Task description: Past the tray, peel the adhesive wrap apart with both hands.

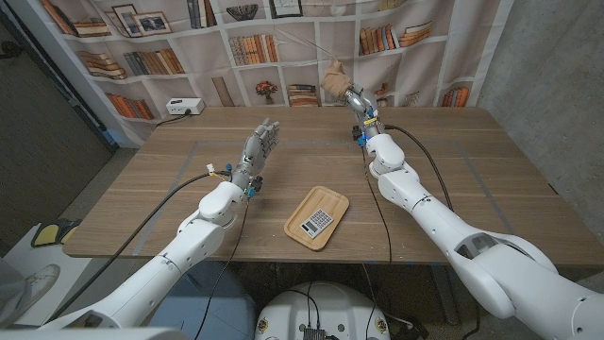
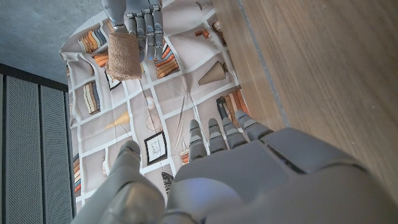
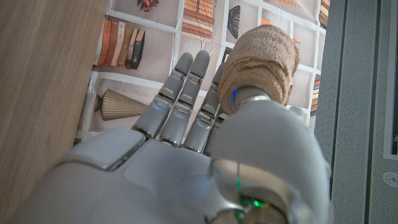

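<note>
The right hand [image 1: 347,94] was raised beyond the far edge of the wooden worktop [image 1: 453,179], its fingers [image 3: 186,93] grasping a tan roll of adhesive wrap [image 1: 333,77]. The right wrist view showed the wrap's crinkled weave against the thumb; the left wrist view showed the same roll from across the worktop. The left hand [image 1: 257,146] stood upright over the worktop, fingers released, holding nothing. A wooden tray [image 1: 297,222] carried a calculator [image 1: 318,220]; no lettering was legible. A bookshelf-printed backdrop [image 1: 142,57] hung behind.

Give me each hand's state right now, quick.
Left hand: open, fingers apart, holding nothing.
Right hand: holding the tan adhesive wrap, raised above the table.
</note>
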You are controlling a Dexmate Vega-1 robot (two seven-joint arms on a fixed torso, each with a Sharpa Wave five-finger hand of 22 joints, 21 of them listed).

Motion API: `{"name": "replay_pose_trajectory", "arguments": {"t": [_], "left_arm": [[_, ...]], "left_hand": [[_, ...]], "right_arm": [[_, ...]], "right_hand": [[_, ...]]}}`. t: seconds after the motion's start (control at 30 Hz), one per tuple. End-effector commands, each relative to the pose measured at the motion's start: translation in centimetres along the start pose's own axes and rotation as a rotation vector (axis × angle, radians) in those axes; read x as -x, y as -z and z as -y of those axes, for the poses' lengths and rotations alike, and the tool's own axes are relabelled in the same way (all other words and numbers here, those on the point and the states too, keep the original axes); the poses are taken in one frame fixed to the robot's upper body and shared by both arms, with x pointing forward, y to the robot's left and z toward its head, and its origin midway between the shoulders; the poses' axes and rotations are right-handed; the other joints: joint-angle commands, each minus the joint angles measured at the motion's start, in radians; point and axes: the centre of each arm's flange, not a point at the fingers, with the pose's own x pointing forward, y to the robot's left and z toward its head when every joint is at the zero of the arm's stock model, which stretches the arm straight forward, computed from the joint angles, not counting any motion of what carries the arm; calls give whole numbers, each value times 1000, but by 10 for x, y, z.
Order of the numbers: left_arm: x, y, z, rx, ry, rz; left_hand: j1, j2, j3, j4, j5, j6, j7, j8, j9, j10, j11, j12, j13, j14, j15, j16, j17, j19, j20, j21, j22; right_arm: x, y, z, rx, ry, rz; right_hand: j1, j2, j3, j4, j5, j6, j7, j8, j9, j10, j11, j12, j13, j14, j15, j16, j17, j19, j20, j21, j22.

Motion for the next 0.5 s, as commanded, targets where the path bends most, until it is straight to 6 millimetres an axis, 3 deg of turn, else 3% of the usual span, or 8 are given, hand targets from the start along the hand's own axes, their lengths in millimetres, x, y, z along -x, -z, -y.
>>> {"name": "replay_pose_trajectory", "arguments": {"t": [0.03, 0.5], "left_arm": [[-2, -1, 5, -2, 12, -2], [3, -1, 7, -2, 16, -3]], "left_hand": [[-1, 1, 4, -1, 5, 9, -2, -3, 2, 9, 1, 0, 5, 4, 4, 0, 2, 1, 4, 2, 2], [-1, 1, 4, -1, 5, 10, -3, -3, 2, 8, 2, 0, 5, 4, 4, -1, 2, 1, 4, 2, 2]], "right_arm": [[3, -1, 4, -90, -26, 20], [8, -2, 4, -87, -48, 44]], "right_hand": [[-52, -20, -22, 14, -7, -10, 1, -11, -2, -5, 3, -12, -5, -14, -125, -15, 1, -9, -39, 10, 0], [-200, -74, -93, 73, 2, -13, 15, -27, -10, -6, 17, -35, -29, -23, -122, -59, -16, -10, -23, 12, -12]]}}
